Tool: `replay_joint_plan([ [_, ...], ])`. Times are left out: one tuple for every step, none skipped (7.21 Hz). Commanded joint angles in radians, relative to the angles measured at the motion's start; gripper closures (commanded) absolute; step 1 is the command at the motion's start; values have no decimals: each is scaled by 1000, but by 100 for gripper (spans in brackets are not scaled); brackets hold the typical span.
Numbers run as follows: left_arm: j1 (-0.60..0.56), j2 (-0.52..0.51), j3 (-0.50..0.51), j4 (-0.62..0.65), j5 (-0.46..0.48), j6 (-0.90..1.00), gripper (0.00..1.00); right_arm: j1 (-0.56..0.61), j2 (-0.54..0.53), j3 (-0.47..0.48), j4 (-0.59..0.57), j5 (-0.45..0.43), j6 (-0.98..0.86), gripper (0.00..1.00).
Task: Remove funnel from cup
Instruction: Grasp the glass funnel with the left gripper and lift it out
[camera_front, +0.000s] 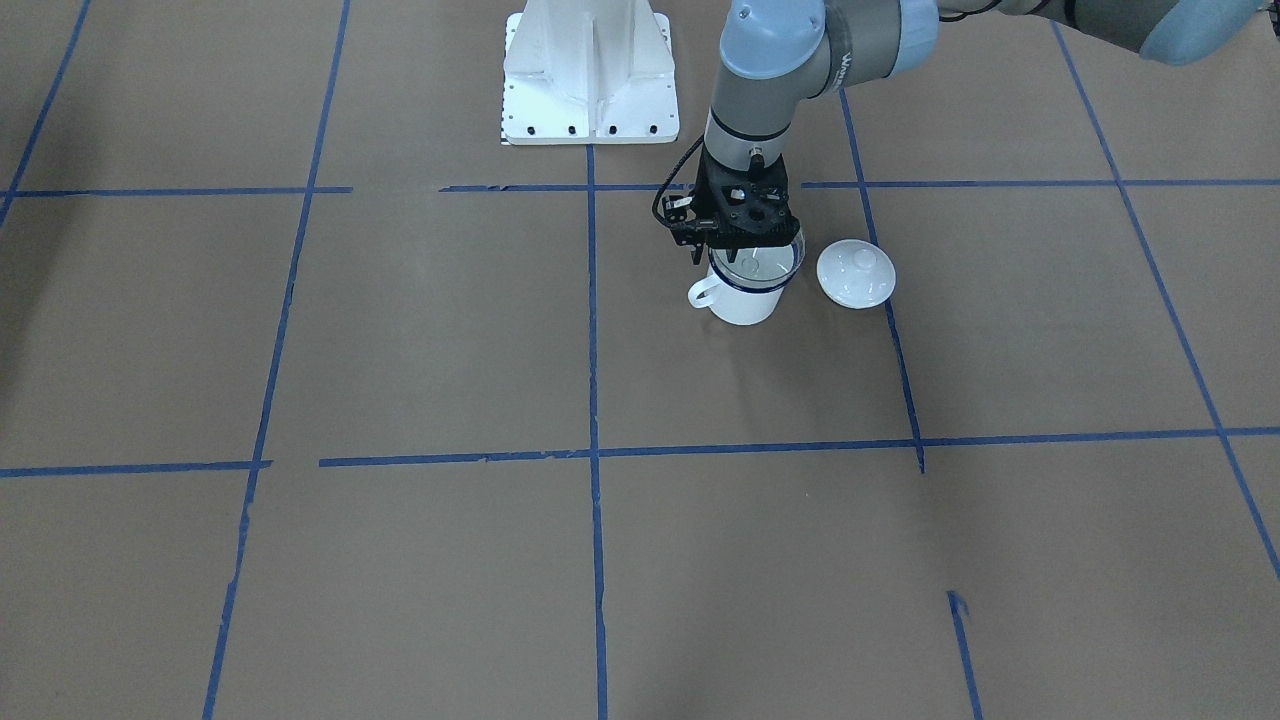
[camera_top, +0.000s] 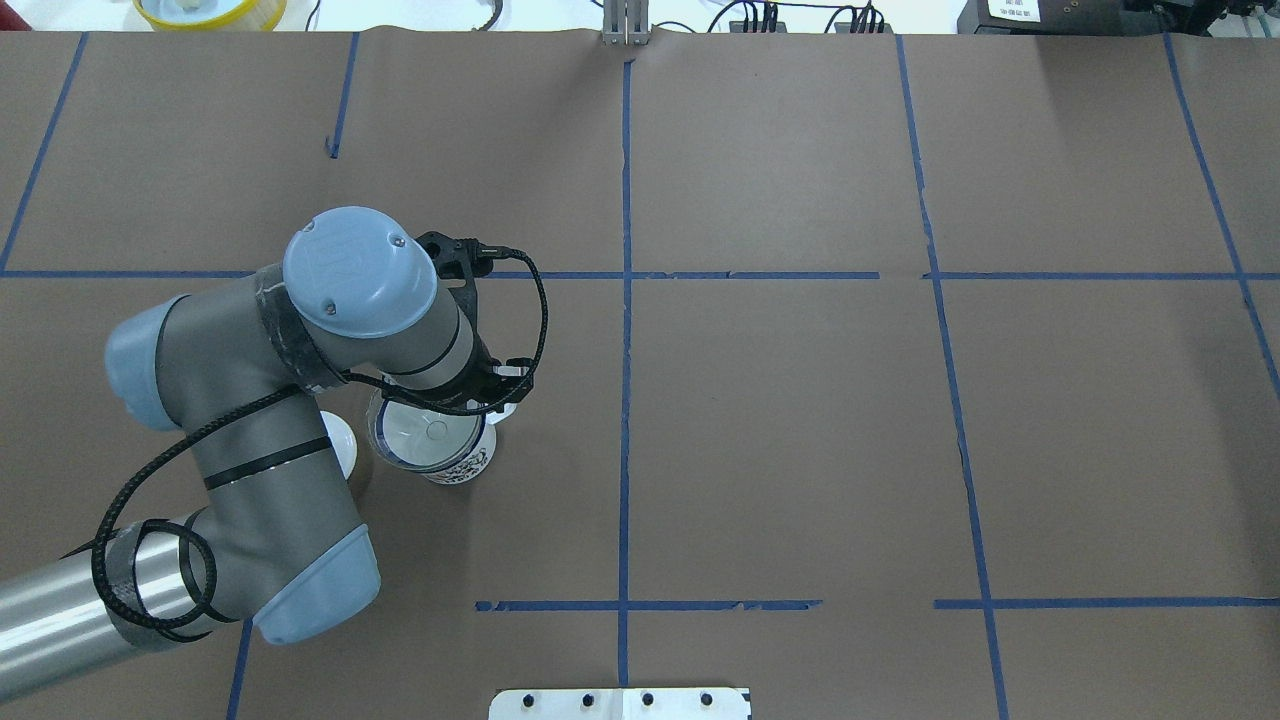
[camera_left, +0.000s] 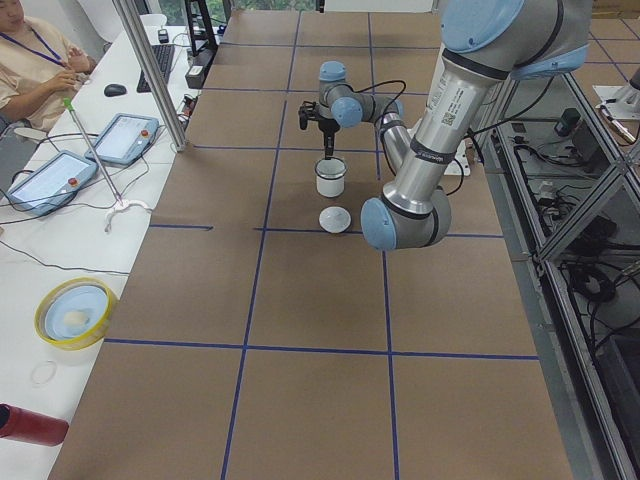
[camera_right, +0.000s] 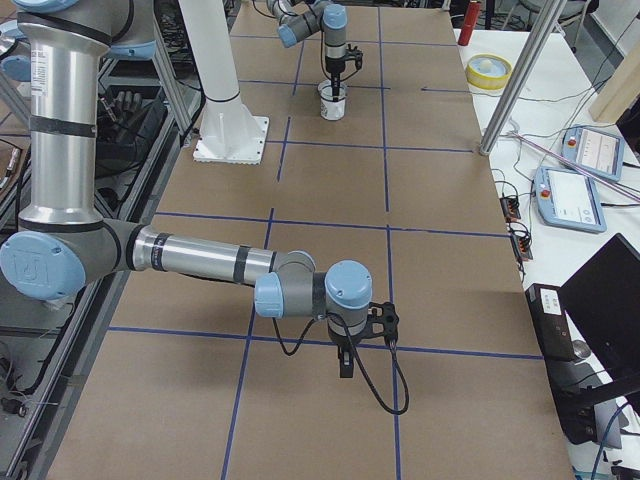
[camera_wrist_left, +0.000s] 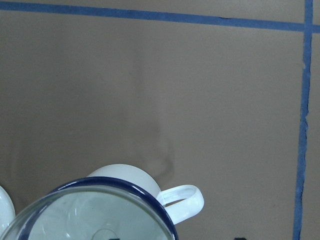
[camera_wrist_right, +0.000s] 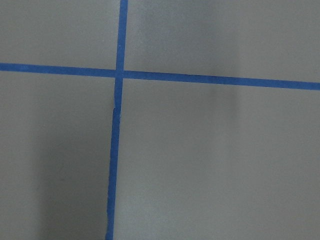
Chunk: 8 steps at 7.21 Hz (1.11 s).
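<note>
The cup (camera_front: 745, 303), a white mug with a dark blue rim and a loop handle, stands upright on the brown table. The clear funnel (camera_front: 762, 264) sits in its mouth. Both show in the overhead view, cup (camera_top: 468, 466) and funnel (camera_top: 425, 434), and in the left wrist view, cup (camera_wrist_left: 127, 176) and funnel (camera_wrist_left: 95, 220). My left gripper (camera_front: 748, 246) points straight down at the far edge of the funnel's rim; its jaws are about half open, though I cannot tell whether they are moving. My right gripper (camera_right: 345, 368) hangs low over bare table far from the cup; I cannot tell whether it is open.
A white round knobbed lid (camera_front: 856, 274) lies on the table right beside the cup, on my left arm's side. The white robot base (camera_front: 590, 80) stands behind the cup. Blue tape lines cross the table. An operators' bench with tablets (camera_left: 125, 138) runs along the far edge.
</note>
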Motion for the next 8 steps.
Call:
replay_joint_plan([
  [1, 3, -5, 2, 2, 1, 100, 0, 0, 0, 0, 0, 0, 0],
  [-1, 3, -8, 2, 2, 1, 100, 0, 0, 1, 0, 0, 0, 0],
  [-7, 3, -47, 27, 0, 7, 100, 0, 0, 0, 0, 0, 0, 0],
  [-12, -3, -145, 134, 0, 12, 100, 0, 0, 1, 0, 0, 0, 0],
  [-68, -18, -220, 216, 0, 11, 100, 0, 0, 1, 0, 0, 0, 0],
  [-134, -39, -232, 226, -3, -5, 100, 0, 0, 0, 0, 0, 0, 0],
  [-153, -35, -218, 162, 37, -129, 100, 0, 0, 0, 0, 0, 0, 0],
  [-156, -24, -142, -62, 183, -357, 100, 0, 0, 0, 0, 0, 0, 0],
])
